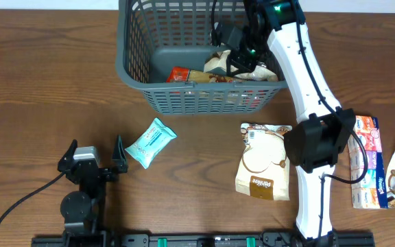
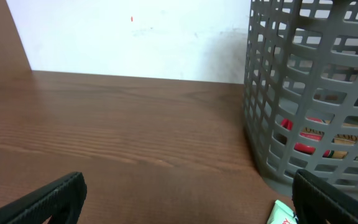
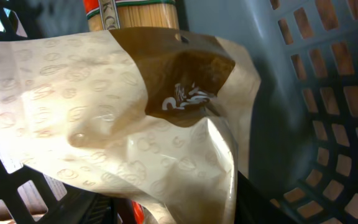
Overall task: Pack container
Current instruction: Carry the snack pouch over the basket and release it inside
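Brown wood-grain bench [image 1: 46,82] carries everything, with a pale wall behind it in the left wrist view. The left hand [image 1: 93,163] sits well above the bench, fingers spread wide and nothing between them. Just to its right and slightly ahead lies a teal wipe pack [image 1: 151,142]. Farther ahead and to the right stands the container [image 1: 132,62]. The right hand [image 1: 241,63] is down inside the container, close to its right wall, directly over a cream-and-brown pouch [image 3: 104,112] that fills its camera. Whether its fingers grip the pouch or are loose I cannot tell. Just left of the pouch, on its near side, lies a spaghetti pack [image 3: 145,12]. Well behind the right hand, outside the container, a second pouch [image 1: 262,171] lies flat on the bench.
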You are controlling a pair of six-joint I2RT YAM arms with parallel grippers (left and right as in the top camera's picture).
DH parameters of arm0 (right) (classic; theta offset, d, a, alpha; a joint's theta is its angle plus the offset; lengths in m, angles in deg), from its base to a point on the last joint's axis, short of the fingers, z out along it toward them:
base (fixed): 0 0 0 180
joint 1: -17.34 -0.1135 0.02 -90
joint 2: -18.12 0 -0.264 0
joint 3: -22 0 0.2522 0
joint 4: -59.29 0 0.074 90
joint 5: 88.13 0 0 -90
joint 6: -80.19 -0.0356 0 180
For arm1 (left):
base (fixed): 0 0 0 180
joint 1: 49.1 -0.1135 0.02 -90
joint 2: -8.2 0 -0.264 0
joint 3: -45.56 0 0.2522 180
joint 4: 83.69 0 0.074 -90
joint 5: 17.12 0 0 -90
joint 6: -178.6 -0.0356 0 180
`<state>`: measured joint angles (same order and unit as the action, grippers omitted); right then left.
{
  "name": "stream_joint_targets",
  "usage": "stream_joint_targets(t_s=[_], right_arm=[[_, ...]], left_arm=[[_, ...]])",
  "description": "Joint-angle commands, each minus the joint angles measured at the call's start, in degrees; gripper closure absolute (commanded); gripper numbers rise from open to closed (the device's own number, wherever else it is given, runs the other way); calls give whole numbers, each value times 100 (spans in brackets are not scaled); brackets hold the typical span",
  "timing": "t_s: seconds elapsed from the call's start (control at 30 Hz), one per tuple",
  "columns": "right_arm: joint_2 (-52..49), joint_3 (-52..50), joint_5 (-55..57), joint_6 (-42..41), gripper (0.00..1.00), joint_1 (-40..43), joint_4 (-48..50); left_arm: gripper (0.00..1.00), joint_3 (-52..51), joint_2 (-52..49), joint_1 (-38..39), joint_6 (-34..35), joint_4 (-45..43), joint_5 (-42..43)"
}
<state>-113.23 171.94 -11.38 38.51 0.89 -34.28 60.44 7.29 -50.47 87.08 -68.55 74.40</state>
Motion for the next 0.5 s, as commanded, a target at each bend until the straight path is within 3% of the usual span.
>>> stream_joint_targets(t_s=[0.0,0.17,0.33,0.47], right_arm=[[31,107,-28,-168,65,61,109],[186,109,-31,-264,62,61,317],[286,109,-153,-310,47,61,378],[289,109,-369,-739,45,57,463]], left_arm=[[1,-87,31,7,31,160,-44],[1,-87,31,7,31,160,-44],[1,-87,31,7,31,162,-44],[1,-87,31,7,31,162,-44]])
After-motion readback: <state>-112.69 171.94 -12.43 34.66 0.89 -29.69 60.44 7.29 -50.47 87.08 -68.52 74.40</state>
